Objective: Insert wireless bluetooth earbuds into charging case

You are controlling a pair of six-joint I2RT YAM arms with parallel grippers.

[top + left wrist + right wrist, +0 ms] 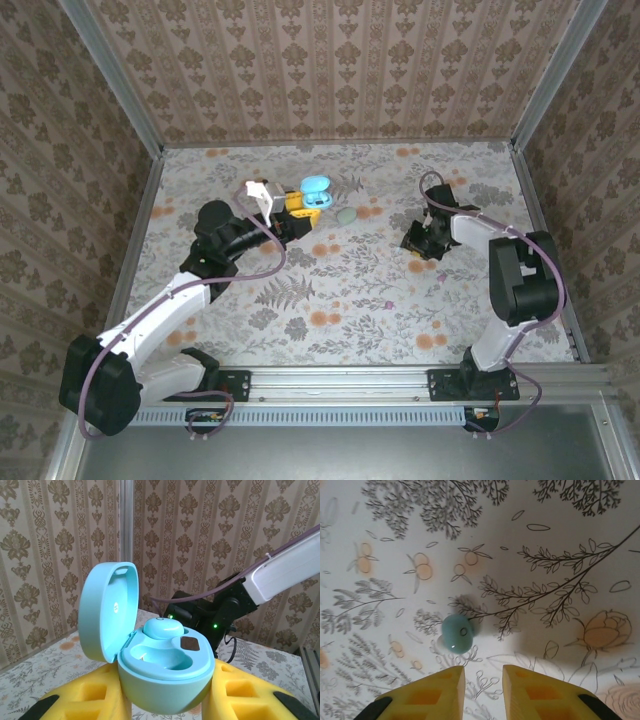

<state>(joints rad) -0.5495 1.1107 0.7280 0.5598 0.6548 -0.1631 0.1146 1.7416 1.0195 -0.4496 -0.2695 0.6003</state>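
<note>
So on the left side, the left gripper (297,207) is clamped on the charging case (165,680). You can see its yellow fingers (240,695) pressed against either side of the case's lower half in the left wrist view. The case sits upright in that grip and the lid (102,610) is flipped open, leaning off to the gripper's left. Inside, the seated earbud (161,627) is in the socket farther from the wrist, and the nearer socket is bare.

Moving right, the loose earbud (346,215) lies on the flowery table (330,290), close to the right gripper's fingertips and well away from the left gripper and the case, not touching either.

Further right is the right gripper (483,690), well apart from the case. Its two fingers are slightly apart, just a narrow gap with nothing in it. In the right wrist view the loose earbud is out ahead of the fingertips and a bit to the left of the gap, on the table and not gripped.
</note>
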